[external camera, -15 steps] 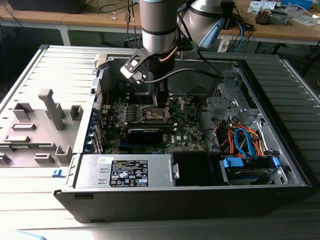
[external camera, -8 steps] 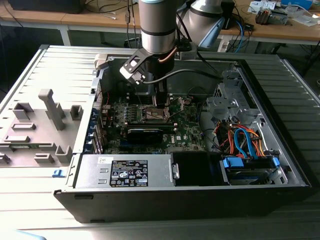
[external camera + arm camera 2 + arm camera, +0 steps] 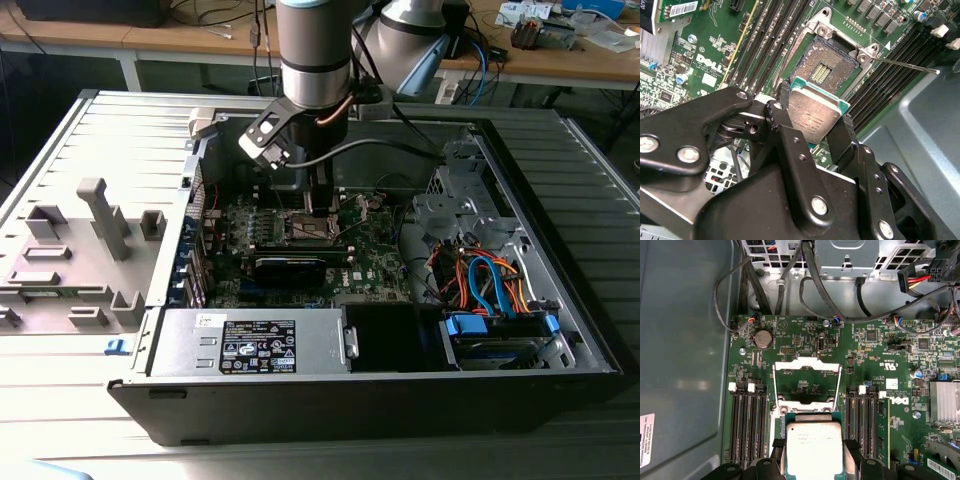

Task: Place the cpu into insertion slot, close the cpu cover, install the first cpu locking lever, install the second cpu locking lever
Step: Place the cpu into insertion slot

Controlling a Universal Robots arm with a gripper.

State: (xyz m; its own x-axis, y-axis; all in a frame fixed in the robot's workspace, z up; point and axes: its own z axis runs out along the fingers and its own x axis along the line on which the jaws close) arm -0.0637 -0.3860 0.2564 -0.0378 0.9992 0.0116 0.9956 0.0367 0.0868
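Right now the tool [image 3: 316,208] hangs inside the open computer case [image 3: 560,300], directly over the insertion slot [image 3: 825,67] on the green motherboard [image 3: 880,350]. Its two black fingers [image 3: 840,140] are clamped on opposite edges of the cpu [image 3: 812,115], which shows its pale metal face in both wrist views. The cpu is above the insertion slot and not seated in it. In the second wrist view the slot's dark contact field lies bare beyond the chip's far edge, and the chip looks slightly tilted against it. Whether any corner of the chip touches the slot's rim cannot be told. The cpu cover [image 3: 807,362] stands swung open on one side of the insertion slot, and green board shows through its square window. A thin metal lever [image 3: 900,64] juts out sideways from one corner of the insertion slot, clear of the board. Rows of dark memory slots [image 3: 747,425] run along both flanks of the insertion slot. A round coin cell [image 3: 763,338] sits beyond the cover, well apart from the slot.
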